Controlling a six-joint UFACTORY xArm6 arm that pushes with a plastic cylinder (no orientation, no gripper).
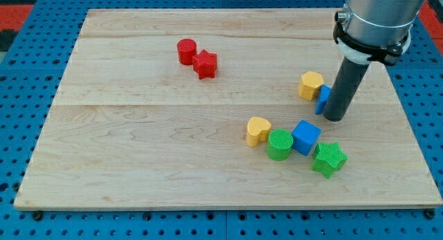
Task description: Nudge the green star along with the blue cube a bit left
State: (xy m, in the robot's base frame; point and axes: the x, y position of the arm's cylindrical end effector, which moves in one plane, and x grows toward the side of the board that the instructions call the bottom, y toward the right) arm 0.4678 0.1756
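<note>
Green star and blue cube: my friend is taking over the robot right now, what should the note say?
My tip is down on the board, above the blue cube and green star in the view, touching neither, right beside another blue block.
The star touches the cube's lower right; a green cylinder sits on the cube's left.
Done: nothing that shows.
Left: get to the star's right side, nudge both a bit left.

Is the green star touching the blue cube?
Touching. The camera view shows the green star pressed against the lower right side of the blue cube, no board visible between them.
</note>
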